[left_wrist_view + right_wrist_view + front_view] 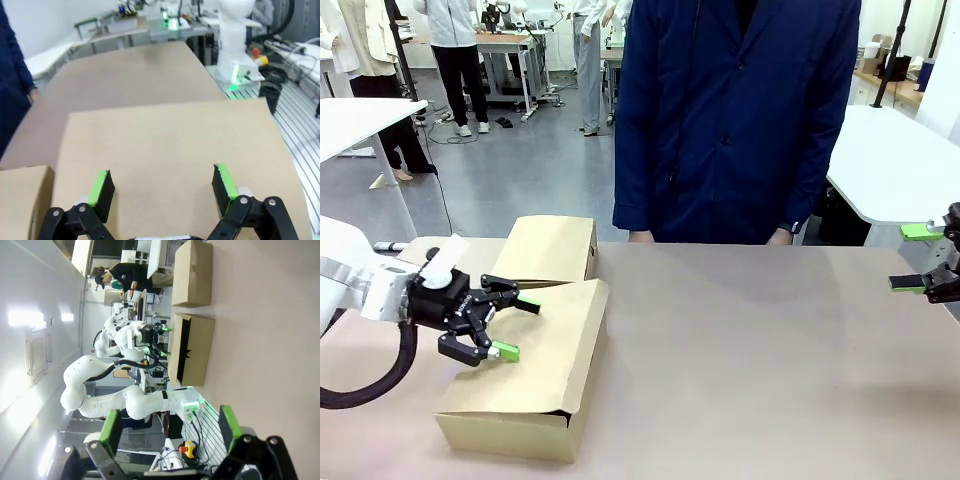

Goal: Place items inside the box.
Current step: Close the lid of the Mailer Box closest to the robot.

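Observation:
A brown cardboard box (pixel 510 420) lies at the table's left; one flap (pixel 542 345) is folded down over its top and a second box (pixel 555 248) stands behind it. My left gripper (pixel 516 327) hovers open just over the folded flap (pixel 165 135), nothing between its green pads. My right gripper (pixel 915 257) stands open at the table's right edge, far from the box (pixel 194 347), and its fingers (pixel 111 424) hold nothing. The stationery items are out of view.
A person in a navy coat (pixel 735 120) stands at the far side, hands at the table edge. The brown tabletop (pixel 770 360) stretches bare from the box to the right gripper. White tables stand behind on both sides.

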You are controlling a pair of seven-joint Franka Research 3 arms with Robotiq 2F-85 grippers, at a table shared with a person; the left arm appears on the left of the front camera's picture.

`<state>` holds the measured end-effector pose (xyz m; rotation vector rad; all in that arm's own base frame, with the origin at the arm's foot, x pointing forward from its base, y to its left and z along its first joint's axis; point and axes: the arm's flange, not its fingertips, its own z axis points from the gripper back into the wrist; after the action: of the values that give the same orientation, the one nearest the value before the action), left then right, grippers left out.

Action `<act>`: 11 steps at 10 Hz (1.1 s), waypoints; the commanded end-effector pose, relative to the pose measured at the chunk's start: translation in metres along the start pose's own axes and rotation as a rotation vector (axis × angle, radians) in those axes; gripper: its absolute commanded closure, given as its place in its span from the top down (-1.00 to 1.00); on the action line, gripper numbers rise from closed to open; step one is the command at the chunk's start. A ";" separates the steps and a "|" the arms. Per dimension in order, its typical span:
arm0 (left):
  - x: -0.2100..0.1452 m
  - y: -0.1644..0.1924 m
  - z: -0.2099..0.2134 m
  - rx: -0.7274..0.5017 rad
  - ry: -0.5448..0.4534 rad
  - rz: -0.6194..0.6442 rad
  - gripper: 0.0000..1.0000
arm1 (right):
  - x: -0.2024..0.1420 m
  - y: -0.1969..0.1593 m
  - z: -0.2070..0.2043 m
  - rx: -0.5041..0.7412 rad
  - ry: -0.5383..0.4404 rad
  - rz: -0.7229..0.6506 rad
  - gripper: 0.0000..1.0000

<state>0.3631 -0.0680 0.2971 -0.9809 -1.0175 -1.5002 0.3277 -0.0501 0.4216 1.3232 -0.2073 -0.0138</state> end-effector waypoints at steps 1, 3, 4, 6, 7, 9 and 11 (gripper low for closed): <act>-0.011 -0.106 -0.022 -0.011 0.066 -0.074 1.00 | -0.001 0.003 0.002 -0.008 0.007 -0.011 1.00; -0.013 -0.101 -0.019 -0.001 0.086 -0.066 1.00 | -0.001 0.003 0.002 -0.008 0.007 -0.011 1.00; -0.009 -0.098 -0.014 0.009 0.065 -0.057 1.00 | -0.001 0.003 0.002 -0.008 0.007 -0.011 1.00; 0.013 -0.089 0.016 0.030 0.016 0.024 1.00 | -0.001 0.003 0.002 -0.008 0.007 -0.011 1.00; 0.028 -0.081 0.043 0.065 0.015 0.152 1.00 | -0.001 0.003 0.002 -0.008 0.007 -0.011 1.00; 0.051 -0.067 0.103 0.222 0.051 0.544 1.00 | -0.001 0.003 0.002 -0.008 0.007 -0.011 1.00; 0.055 -0.054 0.158 0.239 0.045 0.821 1.00 | -0.001 0.003 0.002 -0.008 0.007 -0.011 1.00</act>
<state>0.3428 0.0769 0.3720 -0.8957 -0.7022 -0.8779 0.3277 -0.0501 0.4215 1.3232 -0.2072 -0.0140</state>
